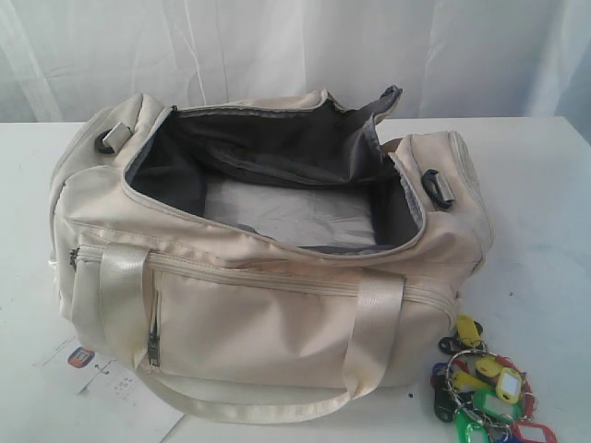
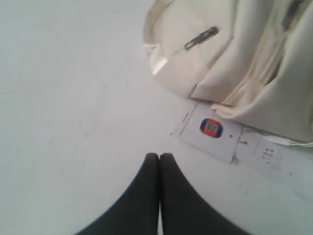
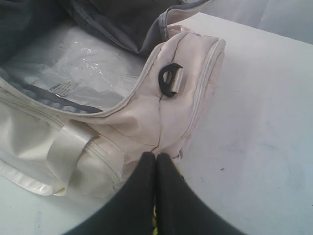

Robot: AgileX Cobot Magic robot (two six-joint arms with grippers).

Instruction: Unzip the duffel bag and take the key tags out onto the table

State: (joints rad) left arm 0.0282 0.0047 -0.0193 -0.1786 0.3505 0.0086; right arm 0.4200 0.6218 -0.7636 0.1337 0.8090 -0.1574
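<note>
The duffel bag [image 1: 249, 314] is seen unzipped; key tags [image 1: 485, 392] are laid on the counter [image 1: 536, 203] beside its front corner. Left tool [image 2: 159, 156] and right tool [image 3: 155, 155] are pressed together, empty. Tags could be dragged if the right tool is swung low.

Nothing legible anywhere. Tiny print on the white paper hang-tag [image 2: 227, 146], toward the tabletop's [image 2: 73, 98] front-left corner, too blurred to read. Orange-and-blue logo [image 2: 211, 128] there, lettering indistinct.

Lab-like staging: plain white table [image 1: 540, 194] before a white curtain [image 1: 277, 46].
</note>
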